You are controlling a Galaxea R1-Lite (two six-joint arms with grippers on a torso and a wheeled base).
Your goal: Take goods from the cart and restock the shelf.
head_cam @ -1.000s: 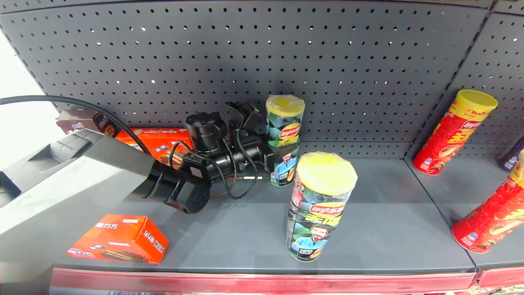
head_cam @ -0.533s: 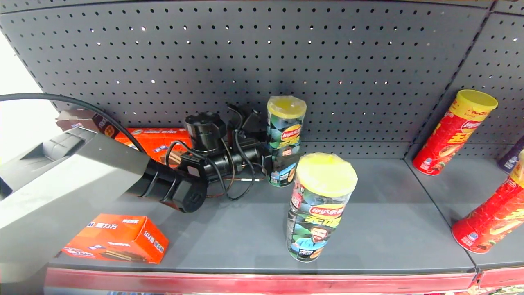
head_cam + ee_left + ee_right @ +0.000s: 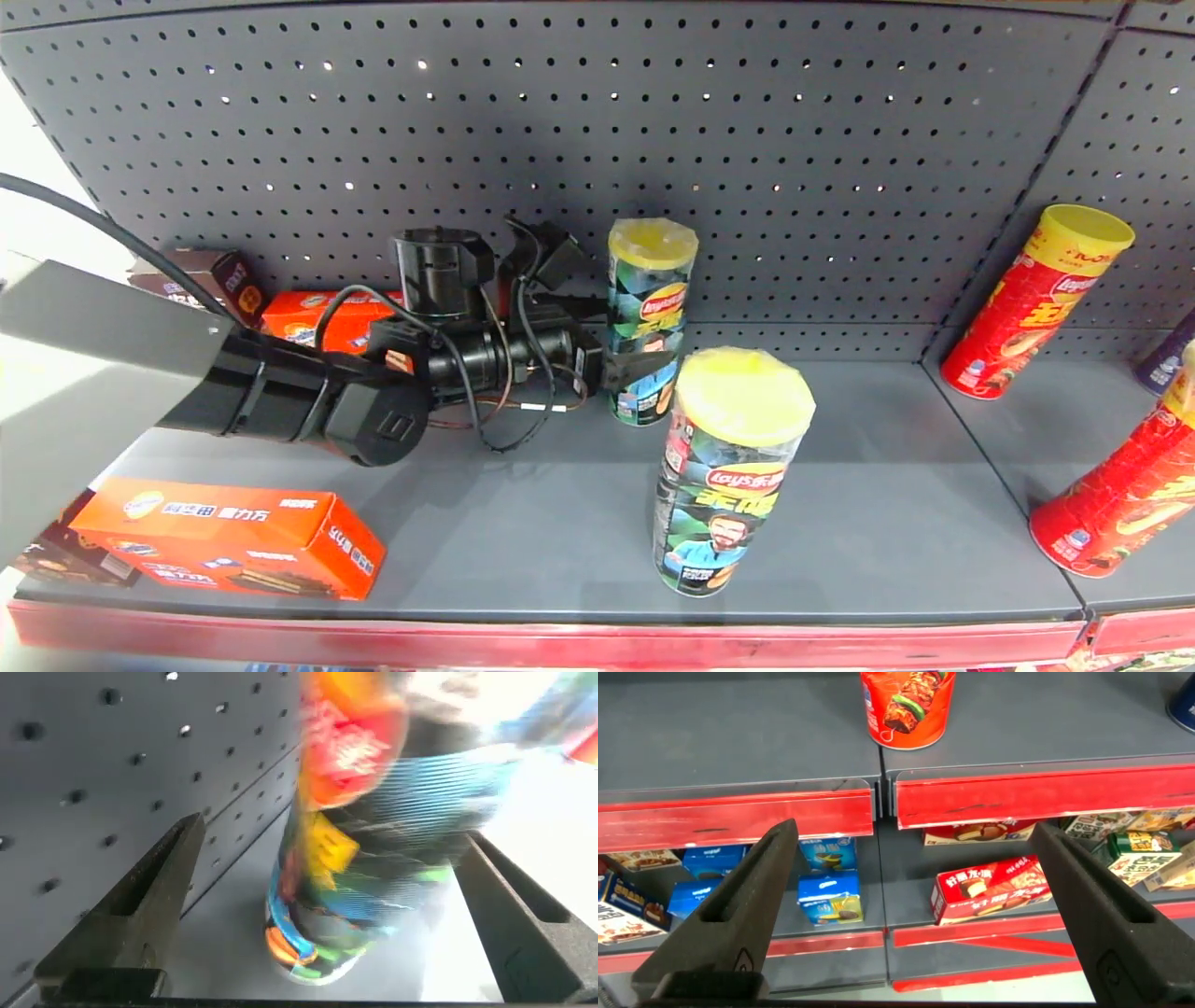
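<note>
Yellow-lidded can (image 3: 651, 308) is let go at the back of the shelf (image 3: 887, 504).
Over the last second the left gripper (image 3: 639, 334) is drawn back toward the robot's left, and more of the orange box (image 3: 224, 546) is uncovered. Its fingers (image 3: 149, 896) are spread wide on either side of the can's lower half, with nothing gripped. The can is left upright by the pegboard (image 3: 560, 112), so this placement is judged done. The right gripper (image 3: 915, 831) is held open and empty.
</note>
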